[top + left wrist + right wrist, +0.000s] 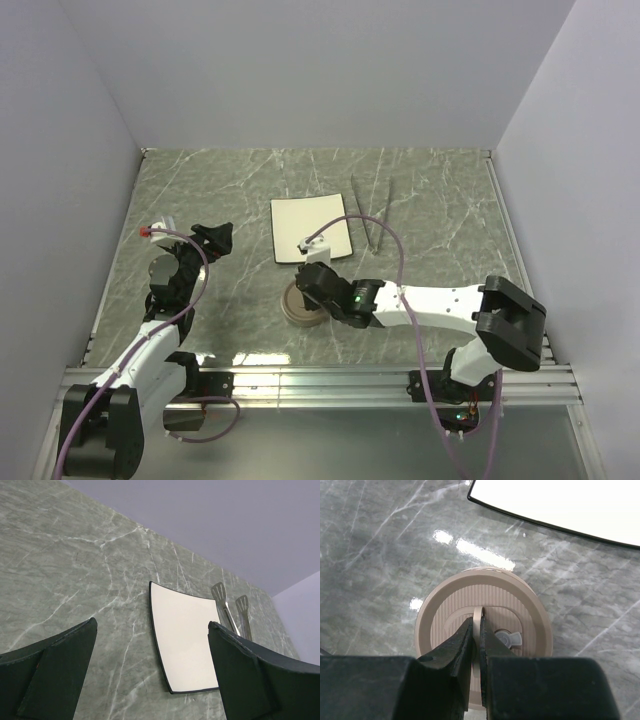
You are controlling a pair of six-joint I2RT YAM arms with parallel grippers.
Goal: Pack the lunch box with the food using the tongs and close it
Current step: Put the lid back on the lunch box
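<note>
The lunch box [298,308] stands on the table in front of the plate, with its brown ribbed lid [520,605] lying flat on it. My right gripper [476,622] is directly over it, shut on the lid's thin upright handle [479,614]; in the top view the right gripper [315,285] covers part of the tin. The tongs [370,215] lie on the table to the right of the plate, and the tongs [232,612] also show in the left wrist view. My left gripper [212,238] is open at the left with nothing between its fingers. The food is hidden.
A white square plate [311,228] with a dark rim lies bare behind the lunch box; the plate [187,635] sits ahead of the left gripper [152,630]. Grey walls close in the marble table on three sides. A small grey valve [509,639] sits on the lid.
</note>
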